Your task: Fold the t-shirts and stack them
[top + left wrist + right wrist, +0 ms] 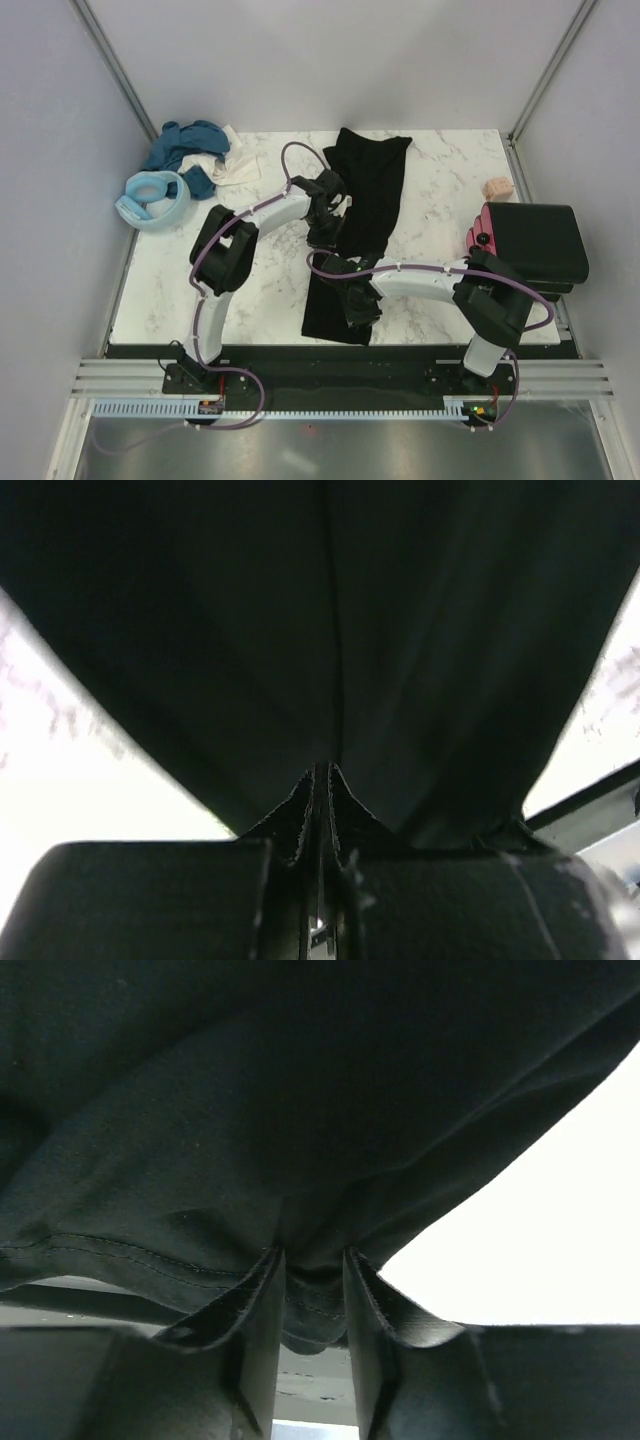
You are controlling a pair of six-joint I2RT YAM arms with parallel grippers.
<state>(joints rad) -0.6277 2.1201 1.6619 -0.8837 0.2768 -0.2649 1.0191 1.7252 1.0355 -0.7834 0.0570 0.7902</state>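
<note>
Left gripper [322,772] pinched shut; right gripper [312,1258] still closing, jaws partly apart

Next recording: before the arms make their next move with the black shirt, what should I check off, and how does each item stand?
1. Left gripper shut on the black t-shirt: ok.
2. Right gripper pinching a fold of it: not yet, still closing.
3. All layers caught in both grips: cannot tell.
4. Folded stack at the right edge lies apart from this shirt: ok.
5. Unfolded shirt pile at the far left corner lies apart from it: ok.
</note>
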